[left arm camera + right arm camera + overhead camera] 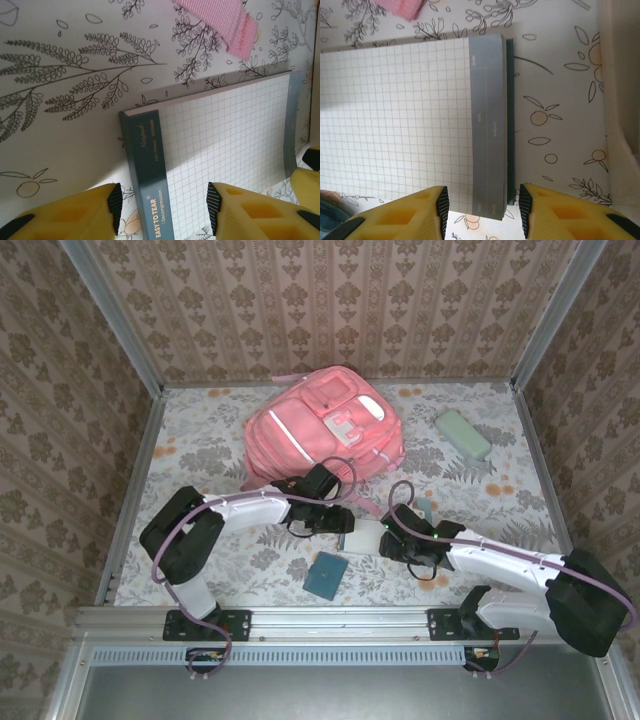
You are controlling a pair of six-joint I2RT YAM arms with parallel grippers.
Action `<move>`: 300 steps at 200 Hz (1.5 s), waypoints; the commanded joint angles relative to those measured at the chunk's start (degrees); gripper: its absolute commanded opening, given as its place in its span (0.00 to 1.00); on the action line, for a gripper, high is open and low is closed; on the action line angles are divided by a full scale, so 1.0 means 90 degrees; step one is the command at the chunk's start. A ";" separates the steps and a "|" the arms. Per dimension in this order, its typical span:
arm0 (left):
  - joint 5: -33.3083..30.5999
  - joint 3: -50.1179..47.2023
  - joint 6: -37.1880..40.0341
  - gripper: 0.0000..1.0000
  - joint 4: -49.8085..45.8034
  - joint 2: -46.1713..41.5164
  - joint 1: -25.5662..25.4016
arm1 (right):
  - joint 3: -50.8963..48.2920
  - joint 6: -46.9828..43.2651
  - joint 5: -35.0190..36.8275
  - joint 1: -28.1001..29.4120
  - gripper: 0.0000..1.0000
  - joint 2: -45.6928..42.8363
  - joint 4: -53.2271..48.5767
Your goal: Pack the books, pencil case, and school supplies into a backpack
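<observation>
A grid-paper notepad (360,535), one of the books, lies flat on the floral table between my two grippers. In the left wrist view the notepad (230,135) shows a dark teal spine, and my left gripper (161,202) hangs open over that spine edge. In the right wrist view the notepad (395,115) shows a grey band, and my right gripper (481,205) is open astride that banded edge. The pink backpack (325,430) sits behind them, and one of its straps (220,20) lies near the notepad. The mint pencil case (463,434) lies at the back right. A small dark-teal pad (326,574) lies near the front.
Raised walls enclose the table on the left, back and right. A metal rail (330,620) with the arm bases runs along the near edge. A small pale-teal item (425,508) lies just behind my right gripper (390,537). My left gripper (345,523) is farther from it.
</observation>
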 commanded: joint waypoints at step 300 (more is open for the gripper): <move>0.2223 -0.1037 -0.1470 0.24 0.3569 -0.0224 0.0243 | 0.0286 -0.0474 -0.0501 -0.0359 0.36 0.0951 0.0594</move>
